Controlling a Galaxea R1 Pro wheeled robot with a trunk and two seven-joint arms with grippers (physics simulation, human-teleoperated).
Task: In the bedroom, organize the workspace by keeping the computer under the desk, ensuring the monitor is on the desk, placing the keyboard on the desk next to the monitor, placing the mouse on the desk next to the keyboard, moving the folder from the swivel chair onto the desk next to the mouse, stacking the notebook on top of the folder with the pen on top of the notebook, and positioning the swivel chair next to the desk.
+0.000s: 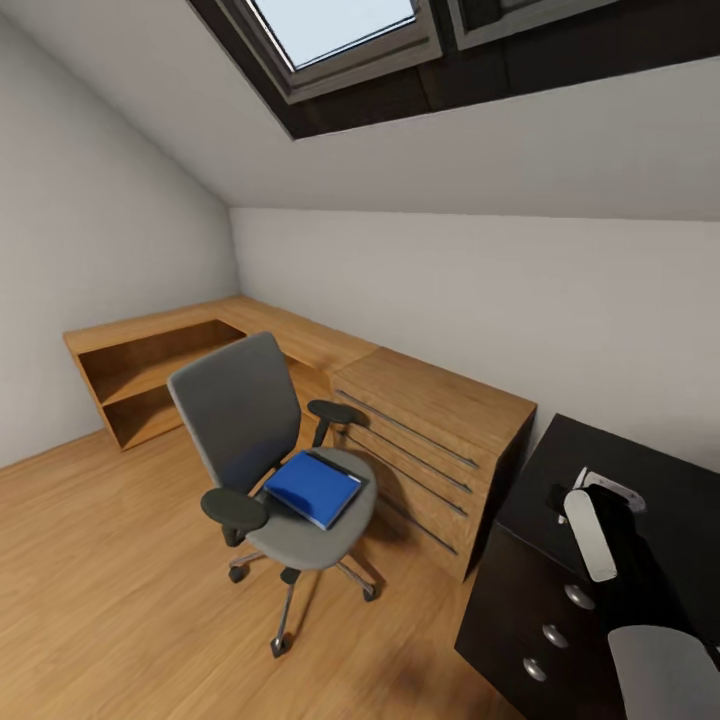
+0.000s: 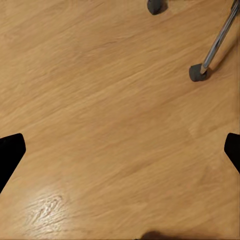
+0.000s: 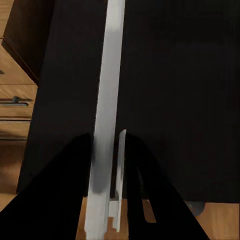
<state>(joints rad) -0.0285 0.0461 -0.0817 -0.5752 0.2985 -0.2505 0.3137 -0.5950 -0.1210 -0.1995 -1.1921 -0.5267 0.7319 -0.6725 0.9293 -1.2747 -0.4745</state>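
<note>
**Right arm holding a thin panel over the black chest of drawers; folder waiting on the chair**

The right gripper (image 3: 107, 142) has its two dark fingers clamped on a thin grey-white panel (image 3: 112, 60), held edge-on above the chest (image 3: 175, 75). Whether this is the keyboard or the monitor cannot be told from its edge. The step in hand appears to be carrying it off the chest. To do this well, the panel should be brought flat and lowered squarely onto the desk's bare top, well in from the edge, and let go only once it rests.

The left gripper (image 2: 120, 150) hangs over the wood floor (image 2: 100, 100), fingers (image 2: 10, 150) wide apart and holding nothing, near a castor (image 2: 197, 72).

The swivel chair (image 1: 240, 420) stands left of the black chest and well apart from it, in front of the light-wood cabinets (image 1: 430, 410). The folder (image 1: 313, 487) lies flat on its seat, bright blue and rectangular.
</note>
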